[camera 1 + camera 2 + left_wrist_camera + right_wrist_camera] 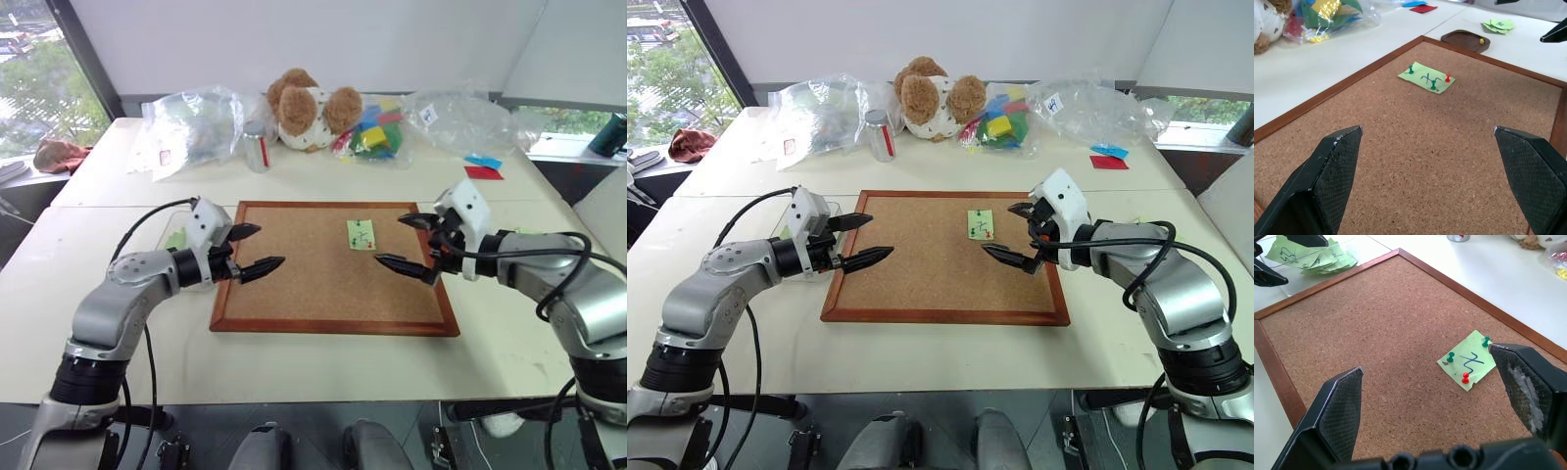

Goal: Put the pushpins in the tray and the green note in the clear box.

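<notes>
The green note [361, 234] lies on the cork board [294, 284], right of its middle, held by two green pushpins [1451, 356] and a red one [1465, 378]. My left gripper [271, 245] hovers open over the board's left edge, pointing toward the note. My right gripper [388, 240] hovers open just right of the note, with nothing between its fingers. The dark brown tray [1459, 38] sits off the board's right edge with a yellow pushpin [1482, 41] in it. The clear box [1352, 257] stands off the board's left edge and holds several green notes.
A teddy bear [309, 106], a metal can [257, 147] and clear plastic bags [191, 122] line the back of the table. Red and blue paper pieces [482, 168] lie at the back right. More green notes [1498, 24] lie beyond the tray.
</notes>
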Tool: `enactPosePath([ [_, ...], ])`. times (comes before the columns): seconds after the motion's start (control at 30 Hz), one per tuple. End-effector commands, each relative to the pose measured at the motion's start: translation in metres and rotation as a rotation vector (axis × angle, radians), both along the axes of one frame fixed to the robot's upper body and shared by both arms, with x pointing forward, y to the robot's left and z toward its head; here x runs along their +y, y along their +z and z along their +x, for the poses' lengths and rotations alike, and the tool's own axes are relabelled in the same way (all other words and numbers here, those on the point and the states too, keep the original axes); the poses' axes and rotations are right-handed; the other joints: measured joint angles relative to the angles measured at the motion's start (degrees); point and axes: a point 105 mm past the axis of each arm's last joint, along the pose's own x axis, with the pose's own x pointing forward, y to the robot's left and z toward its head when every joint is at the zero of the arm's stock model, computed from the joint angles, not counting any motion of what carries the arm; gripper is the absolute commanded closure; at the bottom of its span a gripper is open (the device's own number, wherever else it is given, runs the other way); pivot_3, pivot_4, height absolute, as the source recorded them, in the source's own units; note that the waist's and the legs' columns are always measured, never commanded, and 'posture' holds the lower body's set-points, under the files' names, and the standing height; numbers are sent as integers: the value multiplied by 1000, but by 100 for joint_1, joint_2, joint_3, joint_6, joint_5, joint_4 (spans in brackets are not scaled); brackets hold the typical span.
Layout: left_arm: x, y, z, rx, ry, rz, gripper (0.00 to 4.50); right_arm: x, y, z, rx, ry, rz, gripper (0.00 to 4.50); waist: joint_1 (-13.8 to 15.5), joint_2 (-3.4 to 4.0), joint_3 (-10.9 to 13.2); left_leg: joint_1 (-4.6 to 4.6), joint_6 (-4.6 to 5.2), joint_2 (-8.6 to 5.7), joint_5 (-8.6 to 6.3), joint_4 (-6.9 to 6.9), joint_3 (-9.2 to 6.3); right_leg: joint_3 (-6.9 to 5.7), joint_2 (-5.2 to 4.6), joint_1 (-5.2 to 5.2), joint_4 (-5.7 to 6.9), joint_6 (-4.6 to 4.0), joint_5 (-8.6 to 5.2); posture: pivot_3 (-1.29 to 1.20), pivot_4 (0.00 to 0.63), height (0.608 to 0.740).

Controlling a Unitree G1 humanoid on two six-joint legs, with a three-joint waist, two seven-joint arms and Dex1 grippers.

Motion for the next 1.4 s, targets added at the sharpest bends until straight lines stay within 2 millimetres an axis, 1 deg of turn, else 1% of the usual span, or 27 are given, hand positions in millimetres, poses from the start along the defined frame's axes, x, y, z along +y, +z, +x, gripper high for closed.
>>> enactPosePath([
  [0.03, 0, 15, 1, -55, -1, -14, 89, -2, 15, 0, -58, 0, -5, 0, 0, 0, 0, 0, 0, 0, 0, 0, 0, 0, 0, 0, 0, 0, 0, 0, 150, 740],
  [0.2, -3, 19, -2, -42, -12, -37, 89, -3, 13, 0, -53, -5, -6, 0, 0, 0, 0, 0, 0, 0, 0, 0, 0, 0, 0, 0, 0, 0, 0, 0, 150, 740],
  [0.4, -3, 16, -1, -40, -5, -22, 89, -3, 11, 0, -48, -9, -3, 0, -1, 0, 0, 0, -1, 0, 0, 0, 0, 0, 0, 0, 0, 0, 0, 0, 150, 740],
  [0.7, -11, 7, -2, -41, -9, -6, 89, -3, 11, 1, -52, -20, 2, 0, 0, 0, 0, 0, -1, 0, 0, 0, 0, 0, 0, 0, 0, 0, 0, 0, 150, 740],
  [0.9, -17, 1, 1, -53, -1, 3, 89, -3, 11, 2, -58, -28, 5, 0, 4, 0, 0, 0, -1, 0, 0, 0, 0, 0, 0, 0, 0, 0, 0, 0, 150, 740],
  [1.0, -27, -12, 4, -62, 9, 28, 89, -2, 10, 4, -60, -37, 11, 0, 6, 0, 0, 0, -1, 0, 0, 0, 0, 0, 0, 0, 0, 0, 0, 0, 150, 740],
  [1.07, -36, -19, 4, -59, 3, 22, 591, 1, 10, 6, -61, -39, 20, 0, 4, 0, 0, -1, -2, 0, 1, 0, 1, 0, 0, 0, 0, 0, 0, 0, 150, 740],
  [1.13, -42, -23, 6, -58, -2, 12, 1399, 3, 9, 10, -63, -49, 26, 0, 4, 0, 0, 0, -1, 0, 1, 0, 1, 0, 0, 0, 1, 0, 0, 0, 150, 740],
  [1.27, -52, -38, 12, -54, 9, 34, 3537, 7, 5, 27, -52, -118, 48, 0, -16, 0, 0, 2, -4, 0, 2, 1, 3, 2, 1, -1, 3, 0, 0, 0, 150, 740],
  [1.3, -54, -41, 13, -51, 8, 35, 4172, 9, 4, 30, -50, -129, 49, 0, -12, 0, 0, 2, -13, 0, 8, 1, 3, 1, 1, -1, 5, 0, 0, 0, 150, 740],
  [1.33, -57, -45, 14, -42, 12, 32, 4414, 10, 3, 34, -46, -143, 52, 0, -7, 0, 0, 1, -23, 0, 13, 1, 3, 0, 1, -2, 4, 0, 0, 0, 150, 740],
  [1.4, -60, -54, 18, -27, 26, 34, 4414, 13, 1, 43, -36, -169, 61, 0, -6, 0, 0, 0, -26, 0, 15, 0, 3, 0, 1, -3, 4, 0, 0, 0, 150, 740],
])
